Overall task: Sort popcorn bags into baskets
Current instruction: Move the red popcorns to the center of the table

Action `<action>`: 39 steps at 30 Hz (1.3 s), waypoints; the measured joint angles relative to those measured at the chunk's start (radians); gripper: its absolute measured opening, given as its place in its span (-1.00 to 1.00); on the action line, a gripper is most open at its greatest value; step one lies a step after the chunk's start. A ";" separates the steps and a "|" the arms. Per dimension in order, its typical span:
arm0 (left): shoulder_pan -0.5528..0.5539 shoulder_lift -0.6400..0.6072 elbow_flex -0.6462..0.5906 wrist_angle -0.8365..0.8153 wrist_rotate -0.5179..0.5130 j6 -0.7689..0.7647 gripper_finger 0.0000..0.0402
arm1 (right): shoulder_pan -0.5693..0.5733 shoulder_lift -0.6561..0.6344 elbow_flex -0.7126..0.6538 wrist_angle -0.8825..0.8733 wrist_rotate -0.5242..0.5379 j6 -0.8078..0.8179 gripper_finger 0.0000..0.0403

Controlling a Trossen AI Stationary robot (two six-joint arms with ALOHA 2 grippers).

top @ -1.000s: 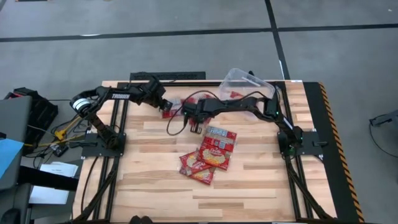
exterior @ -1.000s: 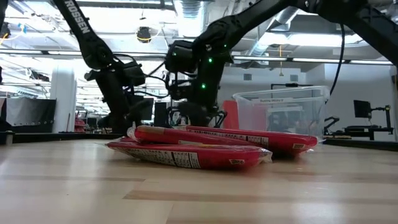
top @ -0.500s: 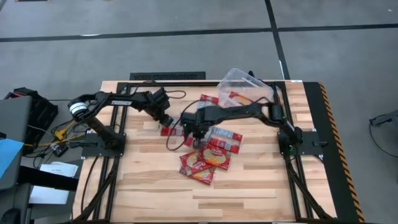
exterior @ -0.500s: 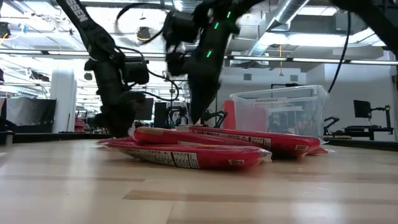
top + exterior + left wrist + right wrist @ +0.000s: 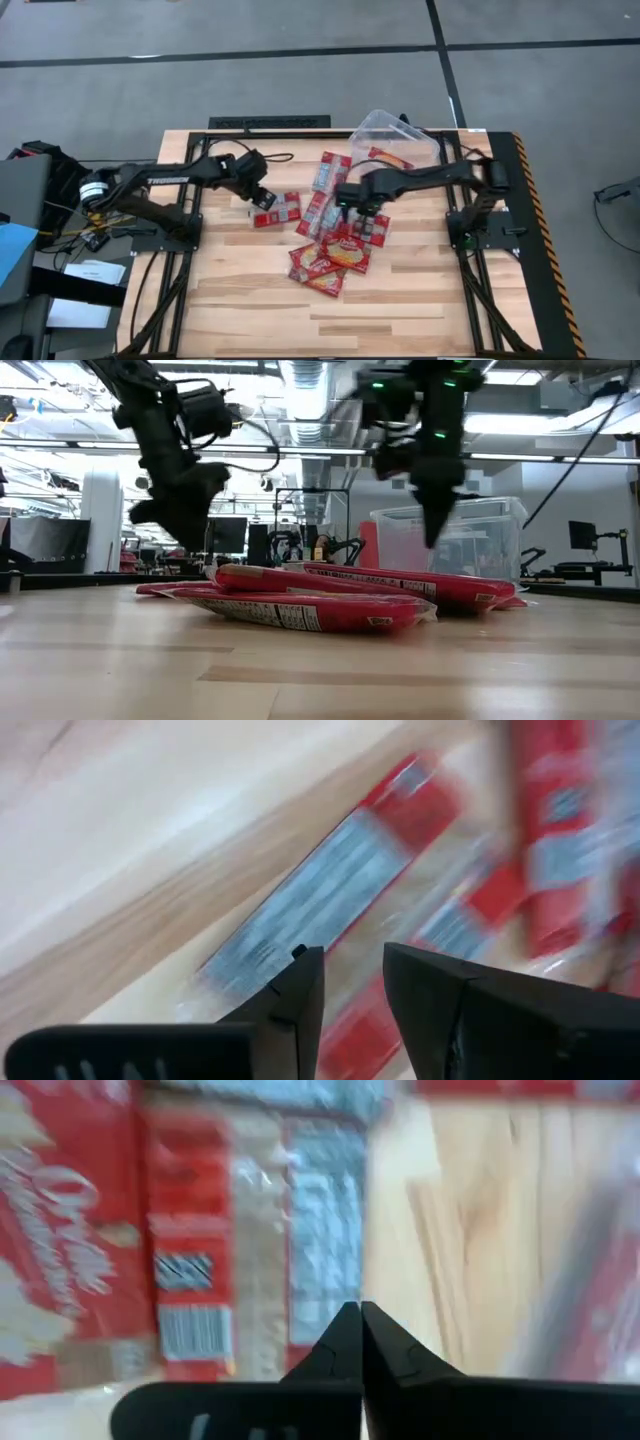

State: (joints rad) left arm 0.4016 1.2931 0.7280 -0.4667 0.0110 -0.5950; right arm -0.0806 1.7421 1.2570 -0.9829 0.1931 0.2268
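Red flat popcorn packets [image 5: 338,250] heaped on the pale wooden table [image 5: 250,300], in front of the clear rectangular plastic tub [image 5: 395,135]; more strewn left of the tub. Right pincer [image 5: 345,203] poised above the heap, tips pressed together, empty. Left pincer [image 5: 262,195] farther left of the tub, over a silver-panelled packet [image 5: 278,208], fingers narrowly apart, gripping nothing.

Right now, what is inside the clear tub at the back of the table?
The clear tub holds at least one red popcorn bag, seen through its wall. The right arm crosses its near side, so any other bags there are hidden.
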 joint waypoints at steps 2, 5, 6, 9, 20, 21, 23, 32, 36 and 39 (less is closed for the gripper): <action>-0.021 -0.010 0.000 0.036 -0.013 -0.026 -0.53 | -0.021 -0.050 -0.086 0.000 0.028 0.027 -0.90; -0.047 -0.005 0.001 0.086 -0.020 -0.080 -0.53 | -0.067 -0.107 -0.195 -0.006 0.060 0.036 -0.84; -0.053 -0.007 0.001 0.083 -0.021 -0.096 -0.53 | -0.083 -0.118 -0.219 -0.007 0.074 0.040 -0.83; -0.069 0.004 0.001 0.110 -0.025 -0.131 -0.53 | -0.122 -0.161 -0.270 -0.020 0.108 0.036 -0.86; -0.100 0.041 0.002 0.312 -0.089 -0.102 -0.53 | -0.134 -0.366 -0.232 0.025 0.090 0.022 -0.87; -0.100 0.056 0.002 0.354 -0.074 -0.089 -0.53 | -0.125 -0.396 -0.228 0.026 0.090 0.037 -0.85; -0.100 0.106 0.004 0.484 -0.052 -0.073 -0.53 | -0.110 -0.461 -0.226 0.023 0.103 0.072 -0.83; -0.090 0.293 0.002 0.845 0.142 -0.164 -0.53 | -0.097 -0.736 -0.228 0.133 0.167 0.105 -0.93; -0.086 0.295 0.017 1.026 0.266 -0.186 -0.53 | -0.029 -0.805 -0.228 0.316 0.070 0.032 -0.90; -0.084 0.253 0.062 0.958 0.204 -0.142 -0.54 | 0.019 -0.823 -0.233 0.275 0.082 0.111 -0.85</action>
State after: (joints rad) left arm 0.3177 1.5460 0.7900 0.4911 0.2150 -0.7373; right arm -0.0621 0.9188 1.0237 -0.7081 0.2755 0.3374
